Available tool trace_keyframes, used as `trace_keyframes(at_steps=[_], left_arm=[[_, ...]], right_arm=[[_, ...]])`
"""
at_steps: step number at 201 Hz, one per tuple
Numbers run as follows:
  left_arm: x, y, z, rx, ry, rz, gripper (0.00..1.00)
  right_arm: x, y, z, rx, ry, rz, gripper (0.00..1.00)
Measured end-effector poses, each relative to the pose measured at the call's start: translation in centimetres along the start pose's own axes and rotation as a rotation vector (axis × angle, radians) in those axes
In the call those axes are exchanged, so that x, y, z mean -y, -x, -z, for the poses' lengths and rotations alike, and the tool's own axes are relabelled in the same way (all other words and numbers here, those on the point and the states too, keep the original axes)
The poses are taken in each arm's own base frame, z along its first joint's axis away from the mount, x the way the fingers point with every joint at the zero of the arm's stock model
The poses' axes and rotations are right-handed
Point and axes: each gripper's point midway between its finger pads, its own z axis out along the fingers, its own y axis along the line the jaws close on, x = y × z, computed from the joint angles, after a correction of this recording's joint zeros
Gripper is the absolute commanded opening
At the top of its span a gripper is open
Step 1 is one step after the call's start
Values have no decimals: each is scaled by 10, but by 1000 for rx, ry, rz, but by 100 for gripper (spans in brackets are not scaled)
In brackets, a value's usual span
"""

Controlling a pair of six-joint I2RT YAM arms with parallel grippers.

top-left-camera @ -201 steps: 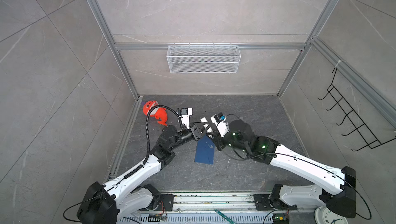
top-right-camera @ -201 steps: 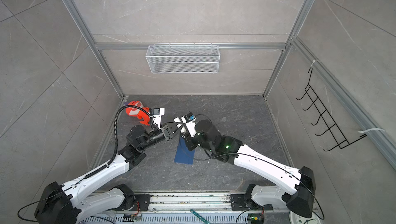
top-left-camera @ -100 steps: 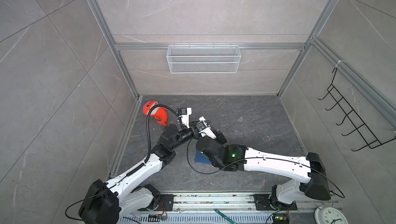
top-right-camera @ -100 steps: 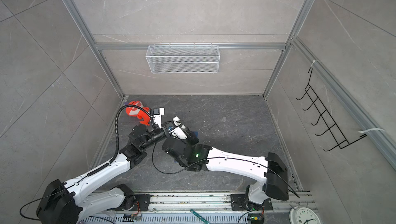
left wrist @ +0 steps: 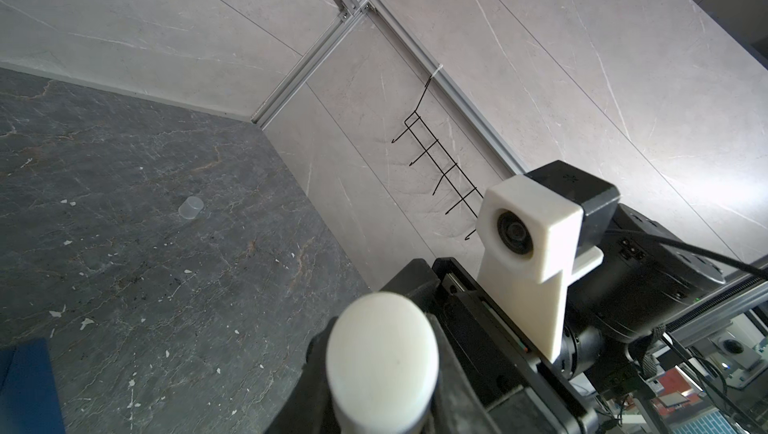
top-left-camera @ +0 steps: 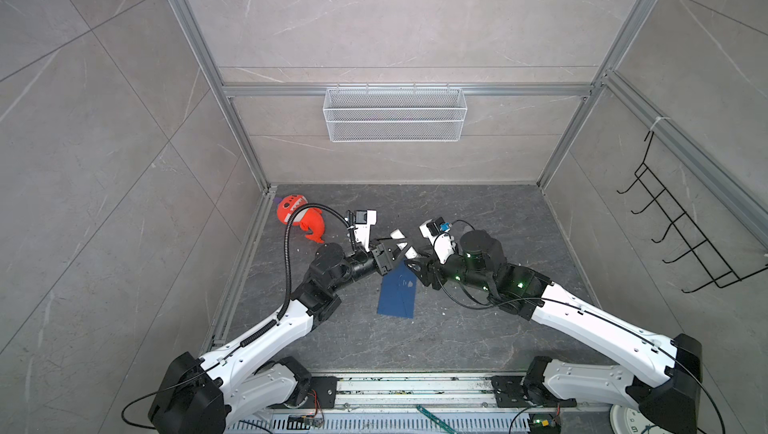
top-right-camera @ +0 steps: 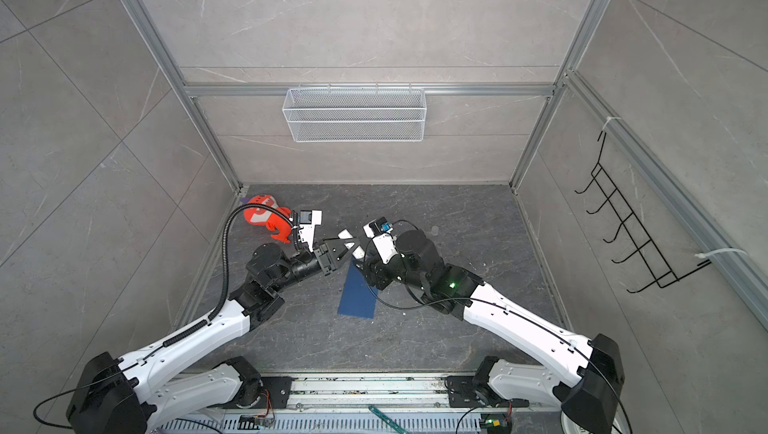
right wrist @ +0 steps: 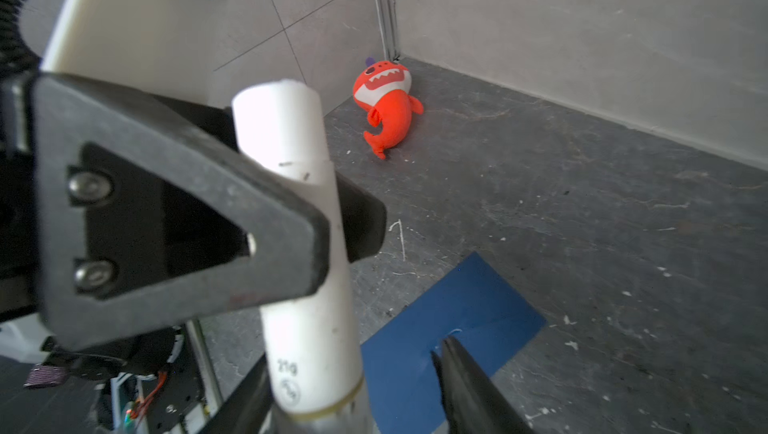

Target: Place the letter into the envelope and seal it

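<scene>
Right claw (right wrist: 355,351) reopened, apart around glue stick (right wrist: 309,336); left claw (top-left-camera: 397,250) clamped on it

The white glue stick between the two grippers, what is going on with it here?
The left gripper is shut on the glue stick, holding it above the floor. The right gripper stands open around its printed end. The navy envelope lies flat beneath them; no letter shows. A clear cap stands apart on the floor.
</scene>
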Motion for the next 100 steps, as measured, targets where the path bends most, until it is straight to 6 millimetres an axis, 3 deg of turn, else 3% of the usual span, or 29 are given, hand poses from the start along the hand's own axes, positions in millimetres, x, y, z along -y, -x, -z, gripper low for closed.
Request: trace_keyframes(at_steps=[42, 80, 100], left_arm=[[0, -2, 0, -9, -2, 8, 0], [-2, -3, 1, -16, 5, 15, 0], [-6, -2, 1, -9, 19, 17, 0]], right_arm=[[-13, 1, 1, -5, 92, -17, 18], [-12, -1, -2, -16, 94, -21, 0], [-9, 0, -6, -34, 59, -22, 0]])
